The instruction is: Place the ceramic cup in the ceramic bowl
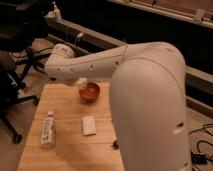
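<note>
The glossy red-orange ceramic bowl point(90, 92) stands on the wooden table point(65, 107) near its far edge. My white arm reaches across the view from the right to the left. The gripper point(78, 81) hangs under the wrist, right at the bowl's rear left rim, and is mostly hidden by the forearm. A small white rounded shape point(83, 85) shows there, just over the bowl's left rim. It looks like the ceramic cup. I cannot tell whether it is held or rests in the bowl.
A white plastic bottle with a label point(47, 131) lies at the table's front left. A small flat white object point(89, 125) lies mid-table. A small dark-red thing point(116, 145) sits by my arm's base. A black office chair point(12, 85) stands left of the table.
</note>
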Controlling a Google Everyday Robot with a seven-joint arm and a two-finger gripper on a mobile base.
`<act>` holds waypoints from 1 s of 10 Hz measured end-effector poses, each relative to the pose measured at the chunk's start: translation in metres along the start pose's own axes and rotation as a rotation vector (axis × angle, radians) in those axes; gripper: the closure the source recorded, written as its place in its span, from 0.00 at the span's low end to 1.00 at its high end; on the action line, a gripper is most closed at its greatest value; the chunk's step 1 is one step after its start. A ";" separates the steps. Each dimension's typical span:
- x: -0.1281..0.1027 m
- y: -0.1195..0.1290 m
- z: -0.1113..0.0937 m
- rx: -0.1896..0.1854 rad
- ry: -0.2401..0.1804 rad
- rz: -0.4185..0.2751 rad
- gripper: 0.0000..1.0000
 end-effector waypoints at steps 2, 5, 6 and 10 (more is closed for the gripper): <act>0.009 -0.026 0.009 -0.036 -0.020 0.067 1.00; 0.019 -0.048 0.039 -0.086 0.003 0.125 1.00; 0.021 -0.056 0.051 -0.093 0.023 0.137 1.00; 0.015 -0.064 0.078 -0.095 0.097 0.130 1.00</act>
